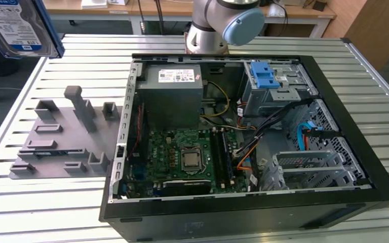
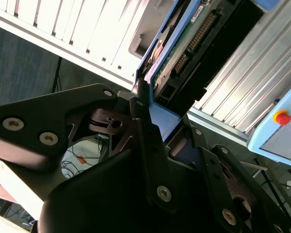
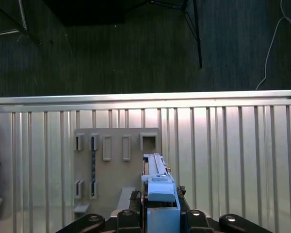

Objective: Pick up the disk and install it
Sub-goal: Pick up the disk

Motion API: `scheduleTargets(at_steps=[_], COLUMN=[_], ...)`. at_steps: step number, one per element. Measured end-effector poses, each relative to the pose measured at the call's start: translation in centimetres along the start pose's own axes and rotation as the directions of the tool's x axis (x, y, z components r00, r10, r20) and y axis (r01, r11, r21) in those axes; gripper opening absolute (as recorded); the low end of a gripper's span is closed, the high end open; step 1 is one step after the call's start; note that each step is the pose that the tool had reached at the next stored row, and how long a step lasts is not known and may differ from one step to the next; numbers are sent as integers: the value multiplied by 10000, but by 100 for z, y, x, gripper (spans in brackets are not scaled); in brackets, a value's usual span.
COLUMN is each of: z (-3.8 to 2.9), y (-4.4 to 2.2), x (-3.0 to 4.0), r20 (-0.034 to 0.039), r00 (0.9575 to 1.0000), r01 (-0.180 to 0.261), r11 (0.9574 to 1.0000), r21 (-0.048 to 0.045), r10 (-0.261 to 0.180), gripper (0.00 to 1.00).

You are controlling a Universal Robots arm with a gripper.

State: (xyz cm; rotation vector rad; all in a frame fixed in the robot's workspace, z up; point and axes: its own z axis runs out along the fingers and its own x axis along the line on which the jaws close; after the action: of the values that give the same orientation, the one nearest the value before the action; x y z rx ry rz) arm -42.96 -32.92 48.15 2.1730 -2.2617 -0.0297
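One slatted worktop (image 1: 46,212) carries the open computer case (image 1: 248,217) and, beside it, a grey fixture plate (image 1: 59,147). Well above the worktop, at the exterior view's left, hangs the disk (image 1: 15,25). Gripped near one end, it could tilt or slip, I judge, and snag the loose cables (image 1: 282,119) inside the case. In the second wrist view the fingers (image 2: 146,138) are closed narrowly on its blue frame (image 2: 160,119).

Even, bright light in the exterior view; sheen on the desk (image 1: 46,207), shade inside the computer case (image 1: 248,223), disk (image 1: 18,25) slightly blurred at upper left. Desk slats washed out in the second wrist view.
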Motion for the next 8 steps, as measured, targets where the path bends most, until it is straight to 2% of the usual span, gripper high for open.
scheduleTargets(at_steps=[8], z=[0], y=[-29], x=[-1], r20=[0], r00=[10000], r01=[0], r11=[10000], r21=[0], r10=[0], gripper=[36])
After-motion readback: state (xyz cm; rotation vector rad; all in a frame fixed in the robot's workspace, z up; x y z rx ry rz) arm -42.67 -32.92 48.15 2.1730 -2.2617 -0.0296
